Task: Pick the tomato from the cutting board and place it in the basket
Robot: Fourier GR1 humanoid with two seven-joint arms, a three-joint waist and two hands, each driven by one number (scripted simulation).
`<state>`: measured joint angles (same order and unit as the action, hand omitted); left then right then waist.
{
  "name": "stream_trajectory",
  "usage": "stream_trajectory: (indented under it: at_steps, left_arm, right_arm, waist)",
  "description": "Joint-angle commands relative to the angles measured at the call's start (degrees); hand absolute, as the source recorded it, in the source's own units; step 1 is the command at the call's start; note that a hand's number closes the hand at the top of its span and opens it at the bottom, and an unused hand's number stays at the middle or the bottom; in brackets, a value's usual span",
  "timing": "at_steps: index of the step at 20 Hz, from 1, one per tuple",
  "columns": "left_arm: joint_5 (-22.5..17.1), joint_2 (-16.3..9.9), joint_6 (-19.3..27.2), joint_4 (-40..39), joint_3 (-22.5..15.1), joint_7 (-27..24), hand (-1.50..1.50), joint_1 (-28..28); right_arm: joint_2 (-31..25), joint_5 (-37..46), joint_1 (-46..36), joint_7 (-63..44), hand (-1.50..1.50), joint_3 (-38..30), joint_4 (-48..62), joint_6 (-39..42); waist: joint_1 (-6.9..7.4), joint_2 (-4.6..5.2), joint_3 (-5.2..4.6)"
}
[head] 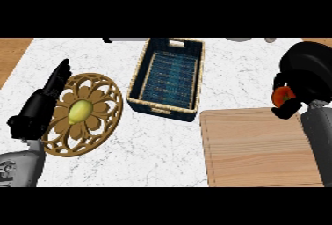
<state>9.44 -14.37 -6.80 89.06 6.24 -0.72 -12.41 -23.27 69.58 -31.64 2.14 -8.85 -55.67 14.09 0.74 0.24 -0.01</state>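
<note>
My right hand (299, 83) curled round the tomato (283, 95) above the cutting board (256, 149), left hand (40, 107) straight-fingered by the trivet (84, 114).

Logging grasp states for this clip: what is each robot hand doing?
Left robot hand: open, fingers straight, holding nothing.
Right robot hand: closed around the tomato.

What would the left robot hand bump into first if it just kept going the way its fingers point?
Probably nothing: the left robot hand points up and slightly right, along the left side of the wooden trivet, over bare counter. Depth is unclear, though.
</note>
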Motion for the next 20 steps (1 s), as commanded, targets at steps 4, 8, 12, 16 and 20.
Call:
stream_trajectory:
  at_steps: [4, 8, 12, 16, 20]
  left_arm:
    - [-0.2, -0.6, -0.2, -1.3, 0.8, 1.4, 0.00, -1.7]
    - [-0.9, -1.2, -1.0, 0.3, 1.3, 1.1, 0.00, 0.0]
    - [-1.7, -1.6, -2.1, 2.0, 1.5, 2.1, 0.00, 1.2]
    - [0.5, 0.9, 0.0, 2.7, -0.6, 0.4, 0.00, 3.1]
    - [-1.3, -1.8, -2.0, 1.4, 1.7, 2.7, 0.00, -0.6]
  right_arm:
    - [0.9, -9.7, -10.0, -2.1, 1.50, -11.6, -3.9, -7.0]
    - [5.4, -20.4, -16.6, -2.0, 1.50, -16.7, -8.9, -3.4]
    - [4.7, -26.3, -23.6, -4.6, 1.50, -18.0, -13.5, 2.9]
    - [3.9, -28.7, -31.3, -10.3, 1.50, -16.2, -14.5, 7.9]
    - [6.2, -32.1, -41.0, -18.7, 1.50, -15.7, -13.2, 12.0]
  waist:
    - [-0.68, -0.28, 0.06]
    - [-0.54, -0.90, 0.03]
    - [-0.53, -0.89, -0.03]
    - [-0.18, -0.54, -0.03]
    - [-0.12, -0.53, -0.04]
